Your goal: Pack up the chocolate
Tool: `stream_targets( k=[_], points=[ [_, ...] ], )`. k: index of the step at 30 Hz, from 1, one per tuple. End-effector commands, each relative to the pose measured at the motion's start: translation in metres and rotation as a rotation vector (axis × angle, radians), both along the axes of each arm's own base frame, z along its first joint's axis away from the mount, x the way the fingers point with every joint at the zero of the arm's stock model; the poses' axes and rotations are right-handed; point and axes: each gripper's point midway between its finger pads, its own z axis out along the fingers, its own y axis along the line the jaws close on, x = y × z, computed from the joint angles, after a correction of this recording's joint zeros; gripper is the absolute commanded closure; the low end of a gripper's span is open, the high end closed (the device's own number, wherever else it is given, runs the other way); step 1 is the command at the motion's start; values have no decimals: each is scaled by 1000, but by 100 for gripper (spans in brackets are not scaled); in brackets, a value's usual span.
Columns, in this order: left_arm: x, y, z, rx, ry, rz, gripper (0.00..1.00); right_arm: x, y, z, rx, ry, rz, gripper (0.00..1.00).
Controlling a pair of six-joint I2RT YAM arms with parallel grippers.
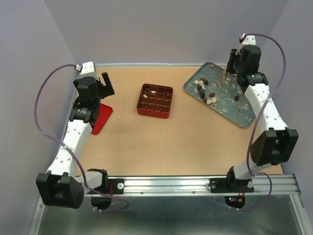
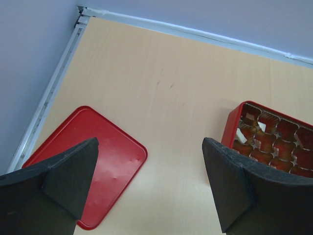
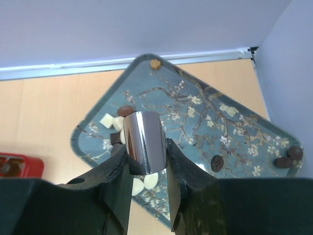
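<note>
Progress early, by my reading. Red square gridded plastic box (image 1: 155, 101) sits mid-way across the tan wooden surface (image 1: 195, 147) with only a few cells filled. A couple of cream pieces show; most cells look bare, though dark ones are hard to tell in shadow. Bulk of the small brown and cream chocolate pieces (image 1: 206, 89) lies loose on the blue-grey blossom-patterned metal tray (image 1: 234, 113) at far right, a few strays apart from the main cluster. My right jaws clenched on shiny metal tongs (image 3: 143, 142), above the tray cluster. My left jaws spread wide, holding nothing, over flat red rounded lid (image 2: 112, 156) at left edge, well apart from box. Tray-to-box path looks unobstructed
</note>
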Motion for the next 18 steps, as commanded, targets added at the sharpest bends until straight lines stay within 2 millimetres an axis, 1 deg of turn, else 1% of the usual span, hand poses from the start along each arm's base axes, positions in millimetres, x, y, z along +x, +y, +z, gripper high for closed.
stream_targets(
  k=[1, 2, 3, 5, 6, 9, 10, 11, 12, 15, 16, 18],
  points=[
    [2, 2, 15, -1, -51, 4, 1, -11, 19, 40, 56, -96, 78, 74],
    [3, 3, 14, -1, -49, 7, 1, -12, 28, 42, 67, -98, 108, 74],
    [3, 2, 14, -2, -49, 6, 1, -15, 45, 45, 73, -100, 142, 74],
    [4, 2, 13, -1, -46, 4, 1, -19, 65, 48, 78, -102, 183, 74],
    [4, 2, 14, -1, -47, 2, 1, -23, 87, 48, 90, -100, 229, 74],
    [4, 1, 12, -4, -45, 1, 1, -31, 124, 56, 108, -113, 312, 74],
    [3, 1, 12, -5, -46, 1, 1, -37, 145, 57, 128, -111, 357, 74],
    [3, 2, 13, -5, -48, 5, 1, -40, 158, 60, 139, -114, 390, 74],
    [3, 2, 13, -3, -48, 6, 1, -45, 177, 61, 157, -111, 429, 74],
    [3, 2, 12, -3, -47, 7, 1, -52, 205, 60, 169, -104, 485, 74],
    [3, 2, 12, -4, -47, 8, 1, -60, 224, 60, 179, -97, 539, 74],
    [3, 2, 11, -5, -45, 5, 1, -67, 246, 56, 194, -80, 595, 74]
  ],
)
